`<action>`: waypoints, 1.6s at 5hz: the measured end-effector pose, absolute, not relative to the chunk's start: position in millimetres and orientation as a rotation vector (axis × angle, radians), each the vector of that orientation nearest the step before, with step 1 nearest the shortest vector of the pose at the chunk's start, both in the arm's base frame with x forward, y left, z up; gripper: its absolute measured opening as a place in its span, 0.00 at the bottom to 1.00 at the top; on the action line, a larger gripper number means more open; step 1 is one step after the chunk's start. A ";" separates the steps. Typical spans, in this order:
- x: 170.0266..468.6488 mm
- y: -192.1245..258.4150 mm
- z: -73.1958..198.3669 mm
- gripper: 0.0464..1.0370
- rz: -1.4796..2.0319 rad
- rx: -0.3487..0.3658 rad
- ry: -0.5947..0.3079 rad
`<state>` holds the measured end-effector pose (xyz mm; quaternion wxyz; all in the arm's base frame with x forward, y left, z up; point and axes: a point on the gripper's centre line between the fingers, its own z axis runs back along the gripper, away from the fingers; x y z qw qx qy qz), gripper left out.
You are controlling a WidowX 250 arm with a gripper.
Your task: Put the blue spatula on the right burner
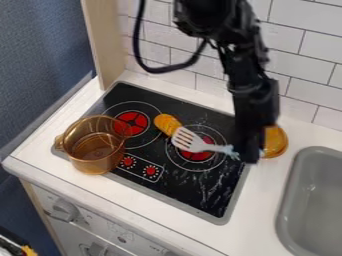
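Observation:
The black gripper (pixel 250 150) hangs down over the right edge of the black stovetop, beside the right burner. Its lower end meets the pale blue handle end of the spatula (pixel 187 140); whether it holds the handle I cannot tell. The spatula's whitish slotted head points left, over the upper left part of the right burner (pixel 198 155), and its handle runs right to the gripper. I cannot tell if the spatula rests on the burner or hangs just above it.
A clear amber pot (pixel 97 155) stands on the stove's left front. An orange-yellow item (pixel 167 123) lies between the burners, close to the spatula head. An amber rounded object (pixel 275 141) sits behind the gripper. The grey sink (pixel 308 200) is at the right, the tiled wall behind.

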<state>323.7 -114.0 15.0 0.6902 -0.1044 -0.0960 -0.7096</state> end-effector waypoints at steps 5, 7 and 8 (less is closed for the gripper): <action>307.4 -106.1 -12.2 0.62 -1.589 -0.107 -0.013; 306.5 -104.1 -11.9 0.96 -1.570 -0.109 0.000; 308.2 -106.4 6.8 0.96 -1.597 -0.039 -0.021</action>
